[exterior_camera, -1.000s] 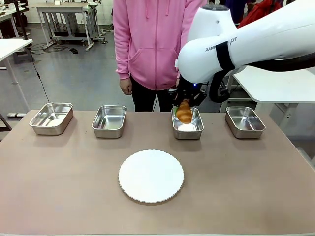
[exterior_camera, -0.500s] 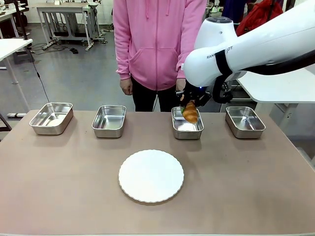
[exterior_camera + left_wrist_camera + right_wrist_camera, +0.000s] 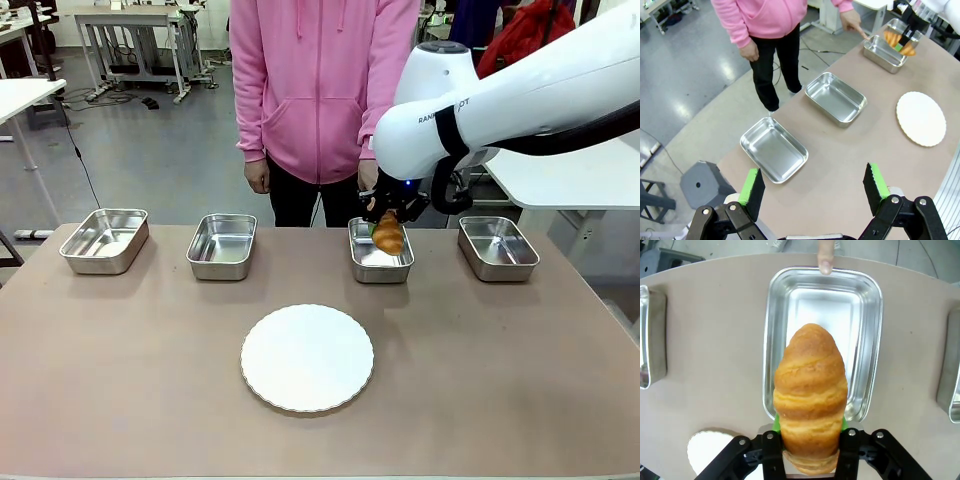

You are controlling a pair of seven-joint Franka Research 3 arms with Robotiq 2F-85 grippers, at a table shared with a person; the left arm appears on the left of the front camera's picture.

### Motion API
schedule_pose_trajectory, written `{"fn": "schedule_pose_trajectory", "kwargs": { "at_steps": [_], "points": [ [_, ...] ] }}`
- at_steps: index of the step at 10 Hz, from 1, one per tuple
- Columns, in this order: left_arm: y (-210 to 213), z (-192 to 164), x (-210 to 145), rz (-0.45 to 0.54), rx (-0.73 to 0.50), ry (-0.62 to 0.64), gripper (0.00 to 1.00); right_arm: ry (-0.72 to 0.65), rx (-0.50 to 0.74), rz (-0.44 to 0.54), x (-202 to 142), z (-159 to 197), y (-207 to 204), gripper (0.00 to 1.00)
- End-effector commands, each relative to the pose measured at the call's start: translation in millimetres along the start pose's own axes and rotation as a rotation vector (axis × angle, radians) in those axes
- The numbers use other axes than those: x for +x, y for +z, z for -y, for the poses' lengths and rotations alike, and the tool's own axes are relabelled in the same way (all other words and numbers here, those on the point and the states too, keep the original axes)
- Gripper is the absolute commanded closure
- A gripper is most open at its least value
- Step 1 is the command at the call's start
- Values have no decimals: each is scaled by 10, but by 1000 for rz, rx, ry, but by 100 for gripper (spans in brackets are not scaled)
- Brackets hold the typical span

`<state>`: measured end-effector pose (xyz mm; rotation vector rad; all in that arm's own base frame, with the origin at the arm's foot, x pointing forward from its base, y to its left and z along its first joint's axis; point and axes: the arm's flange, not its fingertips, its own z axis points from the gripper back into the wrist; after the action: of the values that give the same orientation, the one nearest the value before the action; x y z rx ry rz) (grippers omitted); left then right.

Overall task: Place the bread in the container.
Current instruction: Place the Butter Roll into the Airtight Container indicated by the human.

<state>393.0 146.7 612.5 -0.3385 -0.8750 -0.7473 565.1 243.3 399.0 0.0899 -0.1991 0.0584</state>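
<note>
The right arm (image 3: 500,100) reached in from the right side and bent downward above the far row of trays. The right gripper (image 3: 388,222) hung over the container (image 3: 381,262), the third tray from the left, jaws clamped on the bread (image 3: 388,235) at one end. The bread was held in the air above the container, not resting in it. Its long axis ran along the gripper's fingers, the free tapered end pointing away from the wrist and down toward the tray floor; in the right wrist view the bread (image 3: 810,390) lay lengthwise over the container (image 3: 870,285).

The left gripper (image 3: 813,187) hovered high above the table's left end, green pads (image 3: 751,186) set wide apart with nothing between them.

A person's finger (image 3: 825,255) touched the container's far rim.

Count: four steel trays, one white plate (image 3: 307,357), one bread.
</note>
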Motion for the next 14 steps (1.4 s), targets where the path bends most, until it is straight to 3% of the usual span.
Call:
{"fn": "schedule_pose_trajectory", "kwargs": {
  "at_steps": [1,6,7,11,12,14],
  "points": [
    [5,8,2,12,-7,-5,0,0,49,-19,254,125,-183,58],
    [5,8,2,12,-7,-5,0,-1,102,-58,346,240,-334,58],
    [5,8,2,12,-7,-5,0,18,73,-56,340,255,-361,5],
    [5,8,2,12,-7,-5,0,40,104,-67,313,227,-377,0],
    [5,8,2,12,-7,-5,0,-9,115,-59,381,231,-371,0],
    [5,8,2,12,-7,-5,0,0,71,-54,312,197,-394,0]
  ]
}}
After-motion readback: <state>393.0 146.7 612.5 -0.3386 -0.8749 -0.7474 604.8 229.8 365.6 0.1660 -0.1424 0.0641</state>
